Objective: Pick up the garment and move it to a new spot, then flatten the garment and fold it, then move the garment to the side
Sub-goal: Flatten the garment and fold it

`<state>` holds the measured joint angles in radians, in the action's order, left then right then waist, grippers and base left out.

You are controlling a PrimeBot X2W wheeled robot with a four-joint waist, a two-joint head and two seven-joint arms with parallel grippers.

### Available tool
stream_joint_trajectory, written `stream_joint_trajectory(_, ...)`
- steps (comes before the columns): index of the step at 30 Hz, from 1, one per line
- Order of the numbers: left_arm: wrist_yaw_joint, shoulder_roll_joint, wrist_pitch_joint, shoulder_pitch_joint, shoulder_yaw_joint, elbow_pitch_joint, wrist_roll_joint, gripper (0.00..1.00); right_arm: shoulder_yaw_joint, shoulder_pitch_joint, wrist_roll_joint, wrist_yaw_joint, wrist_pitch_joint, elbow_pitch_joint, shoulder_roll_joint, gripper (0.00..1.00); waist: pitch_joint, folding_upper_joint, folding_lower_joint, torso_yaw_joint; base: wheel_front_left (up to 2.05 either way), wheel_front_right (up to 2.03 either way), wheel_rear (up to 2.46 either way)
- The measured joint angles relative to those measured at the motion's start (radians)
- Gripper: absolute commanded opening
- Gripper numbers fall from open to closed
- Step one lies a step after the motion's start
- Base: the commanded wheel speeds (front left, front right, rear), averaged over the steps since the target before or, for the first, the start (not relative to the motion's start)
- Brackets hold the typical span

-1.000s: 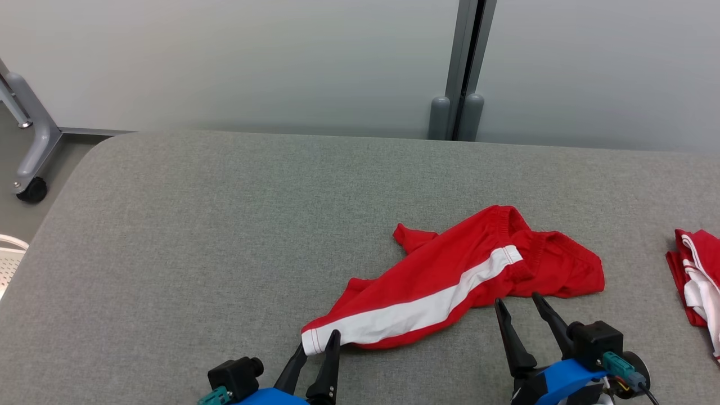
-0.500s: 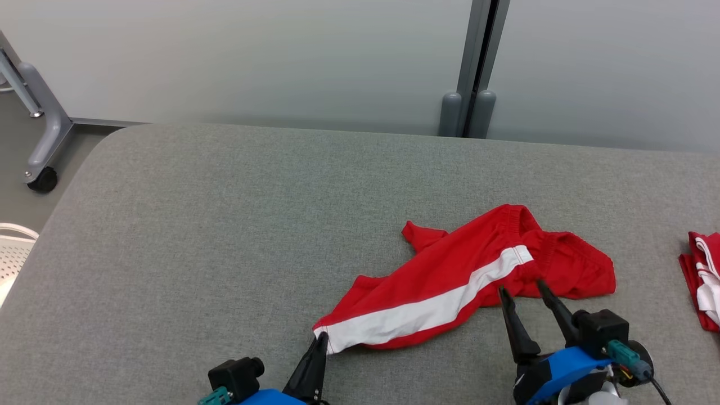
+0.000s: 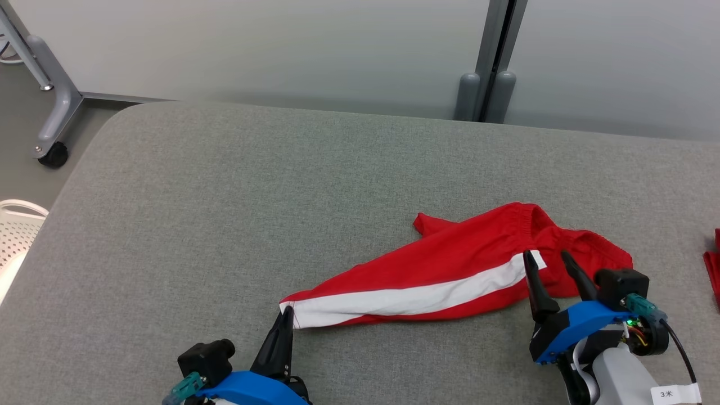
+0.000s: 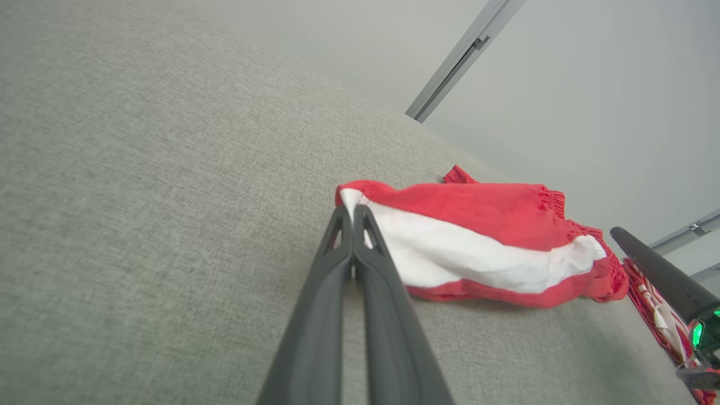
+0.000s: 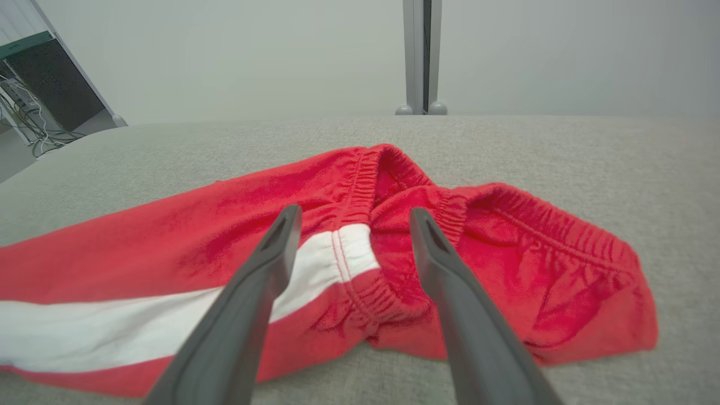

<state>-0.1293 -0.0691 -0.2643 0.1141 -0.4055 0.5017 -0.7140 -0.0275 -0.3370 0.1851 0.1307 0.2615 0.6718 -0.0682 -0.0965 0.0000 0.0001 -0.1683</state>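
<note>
Two grippers work the red garment (image 3: 450, 270), which lies front right on the grey tabletop (image 3: 225, 197). My left gripper (image 3: 288, 313) is pinched closed on its white-striped hem corner (image 4: 350, 197); my right gripper (image 3: 545, 256) hangs spread wide over the waistband (image 5: 388, 169). Plenty of bare surface lies leftward and behind; another red cloth (image 3: 713, 270) sits at the right edge.

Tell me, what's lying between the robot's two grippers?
The red shorts stretch between them. The left gripper is shut on the hem; the open right gripper is at the waistband. The head view shows this.
</note>
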Motion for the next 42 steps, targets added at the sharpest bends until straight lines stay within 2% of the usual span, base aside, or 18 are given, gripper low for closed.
stream_joint_trajectory(3, 0.0, 0.01, 0.0, -0.005, 0.025, 0.002, 0.03, 0.0, -0.017, -0.029, 0.032, 0.0, 0.0, 0.068, -0.014, 1.0, -0.009, 0.0, 0.0, -0.007, 0.0, 0.0, 0.0)
stream_joint_trajectory(8, 0.0, 0.015, 0.0, -0.009, 0.063, 0.007, 0.057, 0.0, -0.127, -0.073, 0.117, 0.0, 0.0, 0.146, -0.043, 1.0, -0.018, 0.0, 0.0, -0.004, 0.0, 0.0, 0.0)
stream_joint_trajectory(11, 0.0, 0.016, 0.0, -0.01, 0.071, 0.008, 0.064, 0.0, -0.174, -0.075, 0.159, 0.0, 0.0, 0.151, -0.054, 1.0, -0.019, 0.0, 0.0, 0.002, 0.0, 0.0, 0.0)
stream_joint_trajectory(12, 0.0, 0.017, 0.0, -0.01, 0.077, 0.007, 0.066, 0.0, -0.224, -0.077, 0.191, 0.0, 0.0, 0.149, -0.068, 1.0, -0.018, 0.0, 0.0, 0.007, 0.0, 0.0, 0.0)
stream_joint_trajectory(14, 0.0, 0.017, 0.0, -0.01, 0.08, 0.007, 0.07, 0.0, -0.247, -0.078, 0.215, 0.0, 0.0, 0.149, -0.074, 1.0, -0.016, 0.0001, 0.0, 0.01, 0.0, 0.0, 0.0)
stream_joint_trajectory(16, 0.0, 0.017, 0.0, -0.012, 0.077, 0.001, 0.064, 0.0, -0.318, -0.078, 0.261, 0.0, 0.0, 0.13, -0.101, 1.0, -0.013, 0.0, -0.0001, 0.017, 0.0, 0.0, 0.0)
stream_joint_trajectory(21, 0.0, 0.018, 0.0, -0.013, 0.077, 0.002, 0.063, 0.0, -0.373, -0.077, 0.322, 0.0, 0.0, 0.105, -0.136, 1.0, -0.01, 0.0, -0.0001, 0.024, 0.0, 0.0, 0.0)
stream_joint_trajectory(22, 0.0, 0.018, 0.0, -0.014, 0.077, 0.002, 0.063, 0.0, -0.387, -0.077, 0.338, 0.0, 0.0, 0.1, -0.142, 0.92, -0.009, 0.0, -0.0001, 0.025, 0.0, 0.0, 0.0)
stream_joint_trajectory(23, 0.0, 0.018, 0.0, -0.016, 0.076, 0.002, 0.062, 0.0, -0.4, -0.077, 0.351, 0.0, 0.0, 0.097, -0.147, 0.79, -0.008, 0.0, -0.0001, 0.026, 0.0, 0.0, 0.0)
stream_joint_trajectory(24, 0.0, 0.018, 0.0, -0.017, 0.076, 0.003, 0.062, 0.0, -0.411, -0.077, 0.361, 0.0, 0.0, 0.095, -0.153, 0.72, -0.007, 0.0, -0.0002, 0.027, 0.0, 0.0, 0.0)
stream_joint_trajectory(25, 0.0, 0.018, 0.0, -0.018, 0.076, 0.003, 0.061, 0.0, -0.425, -0.077, 0.37, 0.0, 0.0, 0.095, -0.16, 0.5, -0.007, 0.0, -0.0001, 0.027, 0.0, 0.0, 0.0)
stream_joint_trajectory(26, 0.0, 0.018, 0.0, -0.02, 0.075, 0.004, 0.061, 0.0, -0.438, -0.077, 0.381, 0.0, 0.0, 0.097, -0.167, 0.42, -0.007, 0.0001, -0.0001, 0.026, 0.0, 0.0, 0.0)
stream_joint_trajectory(36, 0.0, 0.018, 0.0, -0.022, 0.07, 0.014, 0.054, 0.0, -0.511, -0.124, 0.431, 0.0, 0.0, 0.151, -0.193, 0.42, -0.012, 0.0, -0.0001, 0.011, 0.0, 0.0, 0.0)
stream_joint_trajectory(38, 0.0, 0.018, 0.0, -0.022, 0.07, 0.015, 0.051, 0.0, -0.527, -0.136, 0.436, 0.0, 0.0, 0.163, -0.194, 0.32, -0.013, 0.0, -0.0001, 0.006, 0.0, 0.0, 0.0)
stream_joint_trajectory(40, 0.0, 0.018, 0.0, -0.022, 0.07, 0.015, 0.048, 0.0, -0.538, -0.15, 0.442, 0.0, 0.0, 0.173, -0.195, 0.0, -0.014, 0.0001, -0.0001, 0.003, 0.0, 0.0, 0.0)
stream_joint_trajectory(42, 0.0, 0.018, 0.0, -0.022, 0.07, 0.015, 0.046, 0.0, -0.545, -0.158, 0.445, 0.0, 0.0, 0.182, -0.198, 0.0, -0.015, 0.0001, -0.0001, 0.001, 0.0, 0.0, 0.0)
